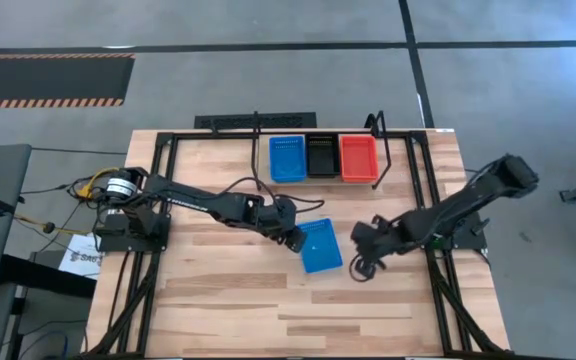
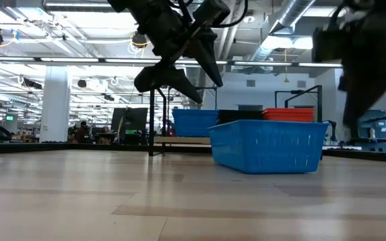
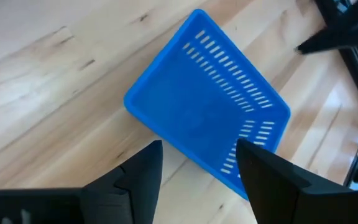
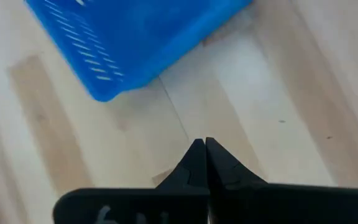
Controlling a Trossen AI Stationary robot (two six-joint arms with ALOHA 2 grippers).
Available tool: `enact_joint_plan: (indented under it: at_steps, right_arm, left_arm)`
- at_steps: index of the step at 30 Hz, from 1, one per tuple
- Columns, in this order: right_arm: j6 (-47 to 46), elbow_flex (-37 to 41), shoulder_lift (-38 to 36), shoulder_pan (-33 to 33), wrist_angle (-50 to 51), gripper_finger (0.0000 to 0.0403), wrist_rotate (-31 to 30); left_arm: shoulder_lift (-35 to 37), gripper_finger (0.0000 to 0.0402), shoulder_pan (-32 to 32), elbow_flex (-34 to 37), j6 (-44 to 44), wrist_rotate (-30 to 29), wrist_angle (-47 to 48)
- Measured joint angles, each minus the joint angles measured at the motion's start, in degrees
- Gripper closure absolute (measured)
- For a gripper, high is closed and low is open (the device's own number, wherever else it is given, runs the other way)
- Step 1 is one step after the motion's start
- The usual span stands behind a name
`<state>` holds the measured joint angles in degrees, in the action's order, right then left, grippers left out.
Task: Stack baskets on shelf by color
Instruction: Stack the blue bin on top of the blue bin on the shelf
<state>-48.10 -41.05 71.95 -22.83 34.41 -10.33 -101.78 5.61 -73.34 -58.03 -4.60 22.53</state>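
Note:
A blue basket (image 1: 320,246) stands upright on its bottom in the middle of the plank table, askew to the table's edges. My left gripper (image 1: 295,238) hangs open above the basket's left side; in the left wrist view (image 3: 199,146) its two fingers stand apart over the basket's near corner (image 3: 229,180), and the low view shows them clear above its rim (image 2: 268,125). My right gripper (image 1: 360,250) is shut, just right of the basket and above the bare wood (image 4: 205,142). On the shelf (image 1: 398,150) at the far edge sit blue (image 1: 287,158), black (image 1: 322,156) and red-orange (image 1: 358,158) baskets side by side.
The shelf's black rods and upright end loops (image 1: 376,122) frame the far edge. Black frame rails run along the table's left (image 1: 153,200) and right (image 1: 433,200) sides. Bare wood lies toward the near edge (image 1: 288,320). The room beyond shows in the low view.

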Motion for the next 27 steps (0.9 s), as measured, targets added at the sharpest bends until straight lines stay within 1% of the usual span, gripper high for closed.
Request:
enact_joint_plan:
  at_steps: [3, 6, 9, 13, 22, 25, 27]
  right_arm:
    - [-0.8, 0.3, 5.0, -0.5, -3.2, 0.0402, 0.0]
    - [-0.1, 0.2, 9.2, -0.3, -9.8, 0.0402, 0.1]
    - [0.4, 0.1, 12.4, 0.4, -17.4, 0.0402, 0.6]
    - [0.9, 0.0, 14.8, 1.7, -23.8, 0.0402, 1.3]
    - [4.4, 0.0, 13.7, 5.8, -26.4, 0.0403, 1.3]
    - [6.2, -1.2, 13.1, 6.7, -25.1, 0.0403, 1.3]
    - [7.8, -2.7, 11.7, 7.0, -21.8, 0.0403, 1.3]
  left_arm:
    - [0.0, 0.021, -0.2, 0.0, 0.8, 1.6, 0.2]
    - [0.0, 0.021, -0.1, 0.0, 1.4, 2.5, 0.5]
    - [0.0, 0.021, -0.1, 0.0, 1.5, 3.2, 0.6]
    - [0.0, 0.021, -0.1, 0.0, 1.5, 4.3, 0.7]
    - [0.0, 0.021, -0.1, 0.0, 1.5, 4.4, 0.7]
    - [0.0, 0.021, -0.1, 0.0, 1.5, 4.4, 0.7]
    - [0.0, 0.021, -0.1, 0.0, 1.5, 4.4, 0.7]
